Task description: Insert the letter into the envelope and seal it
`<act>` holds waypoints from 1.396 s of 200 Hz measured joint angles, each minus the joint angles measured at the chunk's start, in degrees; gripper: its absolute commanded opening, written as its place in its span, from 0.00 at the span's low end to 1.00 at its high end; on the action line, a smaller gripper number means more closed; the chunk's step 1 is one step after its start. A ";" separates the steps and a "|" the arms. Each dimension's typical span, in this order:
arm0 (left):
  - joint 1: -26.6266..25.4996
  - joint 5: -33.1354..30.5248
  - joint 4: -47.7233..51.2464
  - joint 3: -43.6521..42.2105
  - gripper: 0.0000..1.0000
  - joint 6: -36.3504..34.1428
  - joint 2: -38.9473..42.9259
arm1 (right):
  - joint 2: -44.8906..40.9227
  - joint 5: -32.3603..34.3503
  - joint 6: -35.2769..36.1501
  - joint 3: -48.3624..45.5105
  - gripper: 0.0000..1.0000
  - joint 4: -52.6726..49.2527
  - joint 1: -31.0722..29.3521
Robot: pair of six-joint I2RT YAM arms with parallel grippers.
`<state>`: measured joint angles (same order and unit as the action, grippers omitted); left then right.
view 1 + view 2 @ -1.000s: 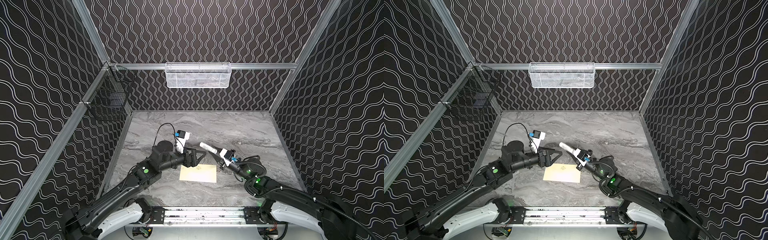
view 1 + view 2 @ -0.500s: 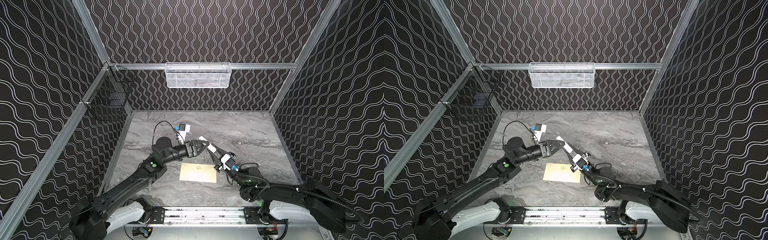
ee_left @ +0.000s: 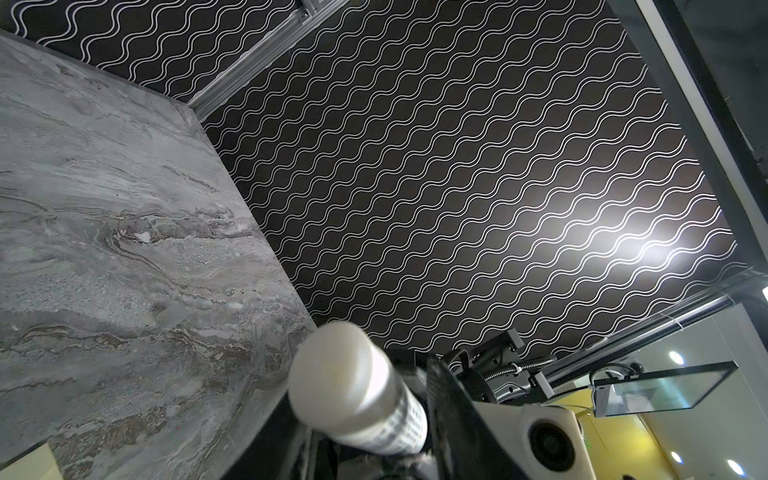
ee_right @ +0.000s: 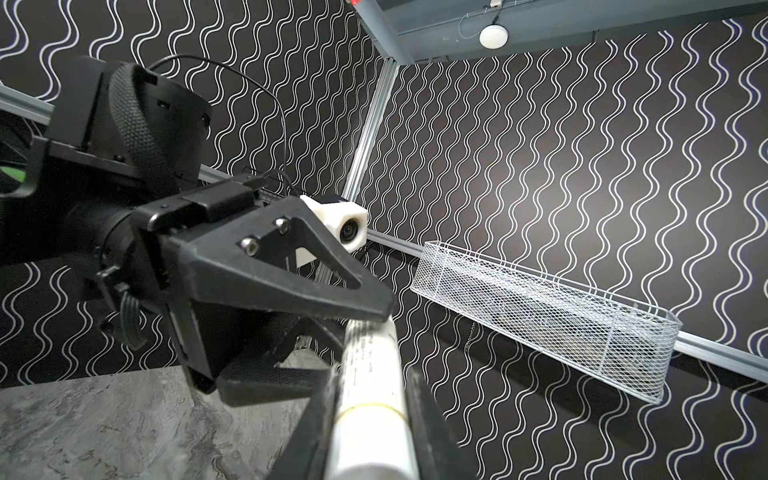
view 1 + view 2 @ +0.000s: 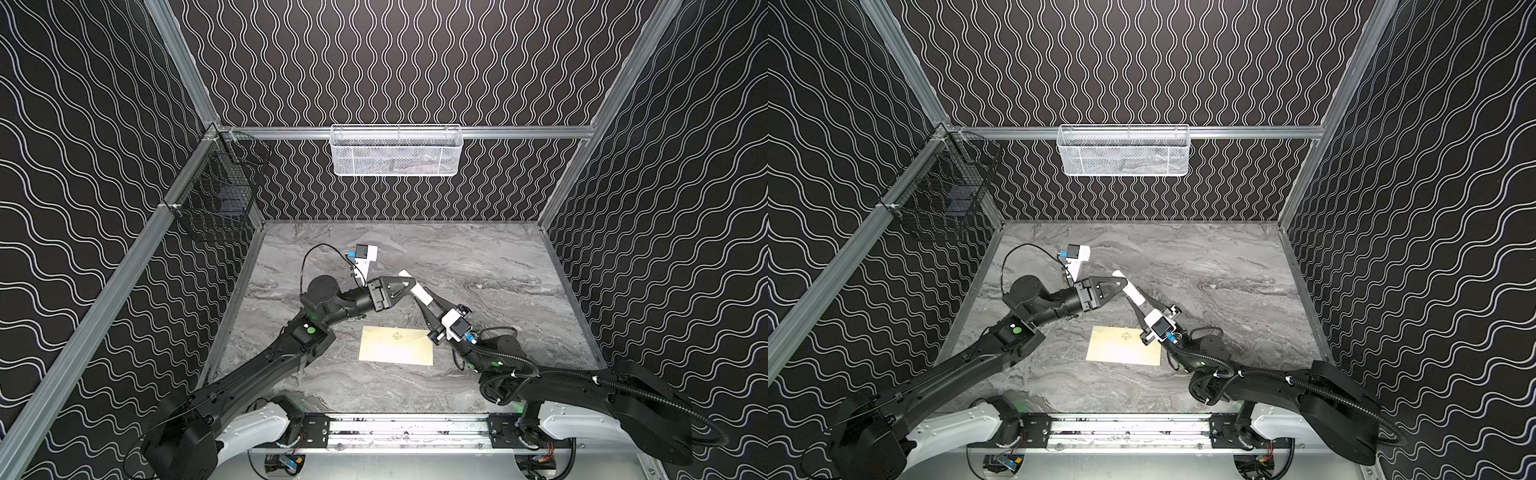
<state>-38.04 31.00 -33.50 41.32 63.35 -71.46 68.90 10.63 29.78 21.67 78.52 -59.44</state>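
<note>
The right tool [image 5: 428, 303] holds a stick [image 5: 422, 294] above the bench [image 5: 478, 266]. The left tool [image 5: 409, 286] has its jaws around the stick's end; whether it grips, I cannot tell. The envelope [image 5: 395, 351] lies flat beneath.

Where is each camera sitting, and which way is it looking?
Top views: high in front, looking down on the table, the envelope, both arms.
Left wrist: on the left arm, looking across the table at a wall; shows the stick and the right arm's camera.
Right wrist: on the right arm, looking up along the stick; shows the left gripper, the left arm's camera, the white basket.
Shared: the stick, in both wrist views; top views nearly match.
</note>
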 measured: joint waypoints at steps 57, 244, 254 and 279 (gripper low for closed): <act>0.13 0.24 -0.22 -0.02 0.34 0.81 -0.50 | 1.03 -0.04 -0.31 0.33 0.00 0.20 -0.35; 4.17 14.95 16.41 6.71 0.00 -17.25 -2.12 | -22.60 -27.02 -41.22 21.49 0.64 -71.76 12.74; 4.17 16.65 16.46 6.71 0.00 -17.77 -2.12 | -22.80 -33.68 -44.30 21.05 0.65 -72.81 16.70; 4.17 19.37 15.72 6.36 0.00 -18.47 -2.12 | -21.99 -46.53 -50.03 20.98 0.68 -73.88 22.45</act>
<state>-33.87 50.37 -17.78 47.68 44.88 -73.58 46.92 -35.90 -20.25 42.65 4.64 -36.99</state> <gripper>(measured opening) 0.283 0.674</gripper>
